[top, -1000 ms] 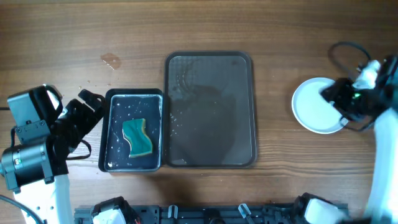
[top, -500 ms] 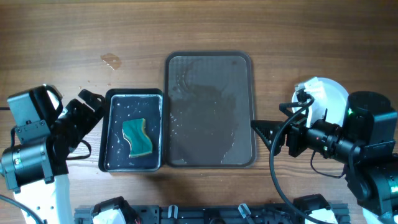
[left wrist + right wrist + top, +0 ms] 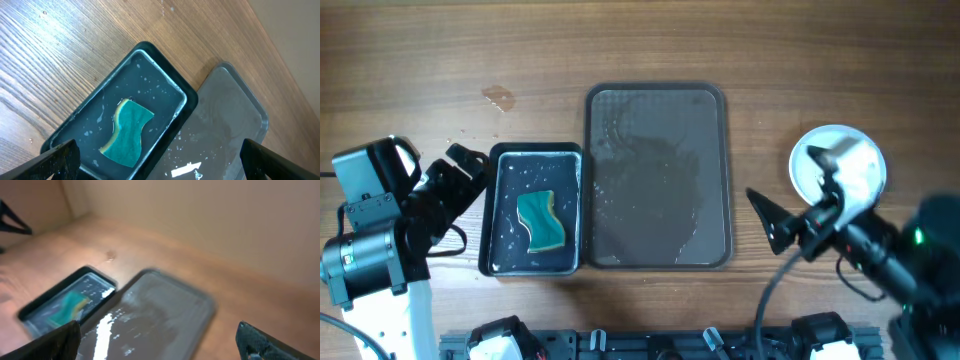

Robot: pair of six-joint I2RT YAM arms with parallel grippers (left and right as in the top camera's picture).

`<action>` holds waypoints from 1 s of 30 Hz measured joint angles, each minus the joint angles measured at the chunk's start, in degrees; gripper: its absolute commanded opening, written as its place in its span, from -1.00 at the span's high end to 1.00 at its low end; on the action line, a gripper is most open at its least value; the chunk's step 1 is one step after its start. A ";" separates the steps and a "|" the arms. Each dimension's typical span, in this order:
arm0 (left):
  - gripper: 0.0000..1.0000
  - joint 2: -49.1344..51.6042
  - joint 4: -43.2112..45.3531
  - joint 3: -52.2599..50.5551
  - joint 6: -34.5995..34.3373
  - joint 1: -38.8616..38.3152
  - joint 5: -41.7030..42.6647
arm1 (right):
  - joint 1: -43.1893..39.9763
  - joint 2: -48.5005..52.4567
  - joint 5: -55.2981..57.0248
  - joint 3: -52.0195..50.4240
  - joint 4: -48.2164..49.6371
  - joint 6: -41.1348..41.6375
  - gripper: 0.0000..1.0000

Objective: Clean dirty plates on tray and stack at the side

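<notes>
The grey tray (image 3: 658,200) lies at the table's centre, wet, with no plate on it; it also shows in the left wrist view (image 3: 230,125) and, blurred, in the right wrist view (image 3: 160,305). A white plate (image 3: 865,160) sits on the table to the right of the tray, partly covered by my right arm. My right gripper (image 3: 772,222) is open and empty, just off the tray's right front corner, pointing left at the tray (image 3: 160,345). My left gripper (image 3: 460,195) is open and empty, left of the black basin (image 3: 160,167).
A black basin (image 3: 535,155) left of the tray holds water and a teal sponge (image 3: 541,220), also seen in the left wrist view (image 3: 127,132). A small wet spot (image 3: 498,97) marks the wood at the back left. The arm bases stand at the front edge.
My right arm has swung away from the white plate, toward the front and left, and now points at the tray. The plate stays on the table. The left arm has not moved.
</notes>
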 measured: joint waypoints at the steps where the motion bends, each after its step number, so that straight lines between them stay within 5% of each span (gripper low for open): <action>1: -1.00 0.00 0.02 0.00 0.00 0.00 -0.02 | -0.04 -2.21 0.94 -2.40 1.53 -1.09 -1.00; 9: -1.00 0.00 0.00 0.02 0.00 0.00 0.00 | -0.70 -22.05 3.96 -31.71 21.09 -4.37 -0.99; 16: -1.00 0.00 0.02 0.02 0.00 0.00 0.00 | -0.70 -33.31 4.15 -47.67 33.00 -3.72 -0.99; 30: -1.00 0.00 0.02 0.02 0.00 0.00 0.00 | -0.70 -35.60 4.33 -62.79 47.74 -2.89 -0.99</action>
